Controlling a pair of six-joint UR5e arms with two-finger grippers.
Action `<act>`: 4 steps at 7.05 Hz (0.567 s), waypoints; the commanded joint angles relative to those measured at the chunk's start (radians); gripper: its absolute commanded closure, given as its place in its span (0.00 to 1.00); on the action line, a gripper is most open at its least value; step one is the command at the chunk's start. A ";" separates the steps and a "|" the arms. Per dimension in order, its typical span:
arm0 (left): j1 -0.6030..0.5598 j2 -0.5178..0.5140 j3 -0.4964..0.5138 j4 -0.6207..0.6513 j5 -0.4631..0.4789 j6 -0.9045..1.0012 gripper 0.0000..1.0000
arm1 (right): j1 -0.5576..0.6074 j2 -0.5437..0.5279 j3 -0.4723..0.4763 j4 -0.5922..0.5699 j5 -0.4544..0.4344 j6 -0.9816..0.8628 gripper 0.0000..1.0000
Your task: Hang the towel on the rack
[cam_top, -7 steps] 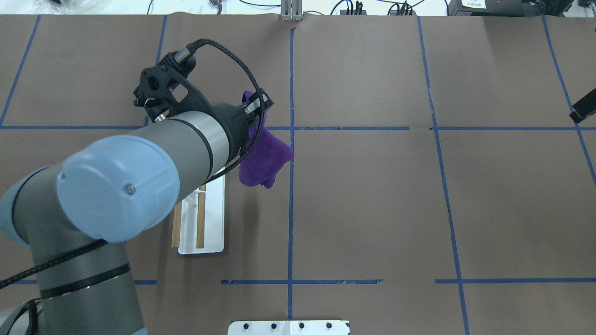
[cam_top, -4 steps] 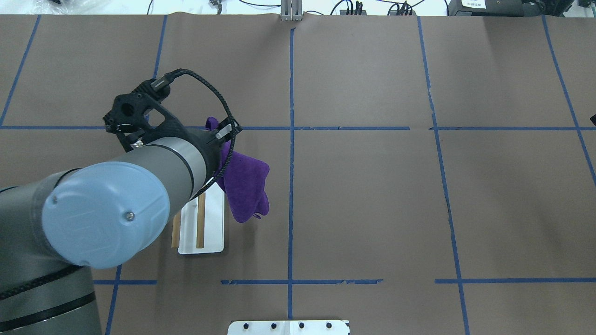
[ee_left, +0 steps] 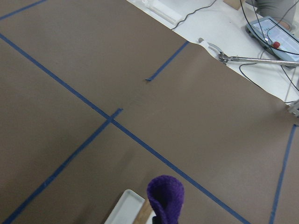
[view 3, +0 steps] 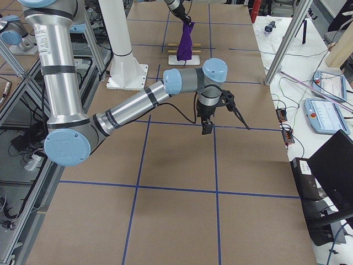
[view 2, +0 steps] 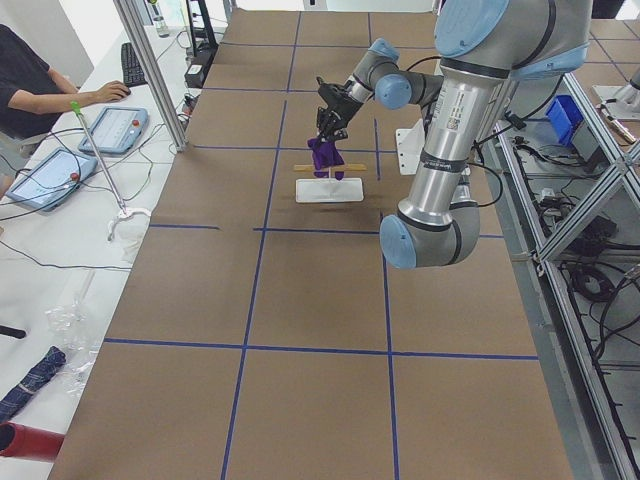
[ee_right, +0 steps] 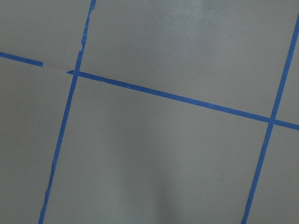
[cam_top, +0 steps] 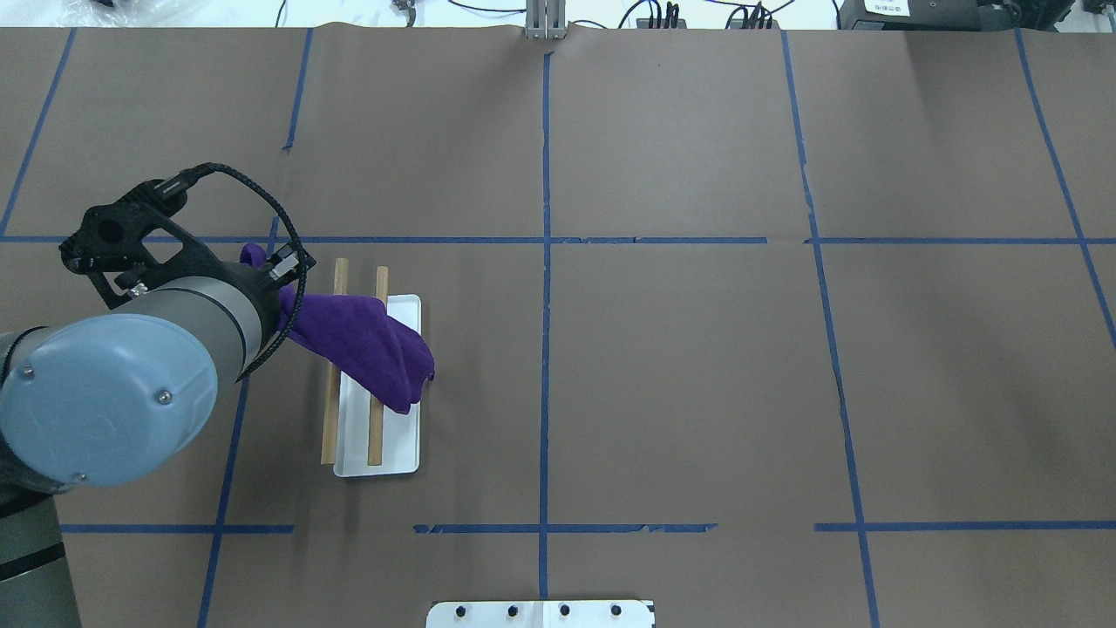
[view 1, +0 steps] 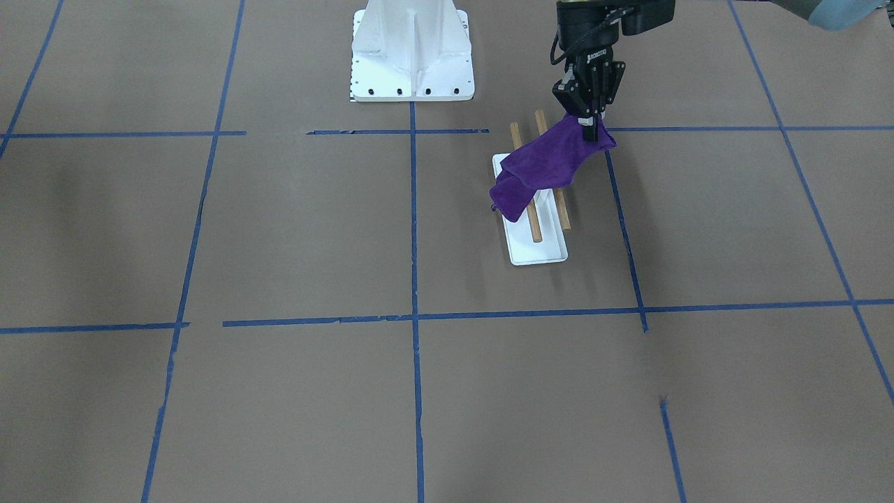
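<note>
Left claw [view 1: 591,130]: pinching one corner of the purple towel [cam_top: 366,342].
Towel: trails from the claw across both dowels [cam_top: 376,427] of the rack [cam_top: 403,458] just beside it; free end hangs beyond.
Right claw [view 3: 208,128]: well apart; spread or pressed together, cannot tell.
Risk: the heavier far end may drag the towel onto the counter [cam_top: 697,366] at release.

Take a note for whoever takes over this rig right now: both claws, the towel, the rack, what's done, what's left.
Left claw: shut on one end of the purple towel, raised at the left side of the rack.
Right claw: far from the rack; open or shut, cannot tell.
Done: towel lifted and spread across both dowels.
Left: lower it, release, confirm it hangs.
</note>
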 commanded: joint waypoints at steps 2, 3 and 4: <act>-0.005 0.101 0.029 0.000 0.002 0.004 1.00 | 0.014 -0.013 -0.004 -0.002 0.002 0.002 0.00; -0.005 0.103 0.045 0.000 0.002 0.004 1.00 | 0.016 -0.017 -0.005 0.000 0.004 0.000 0.00; -0.005 0.100 0.070 -0.002 0.002 0.004 0.66 | 0.016 -0.017 -0.005 0.000 0.004 0.000 0.00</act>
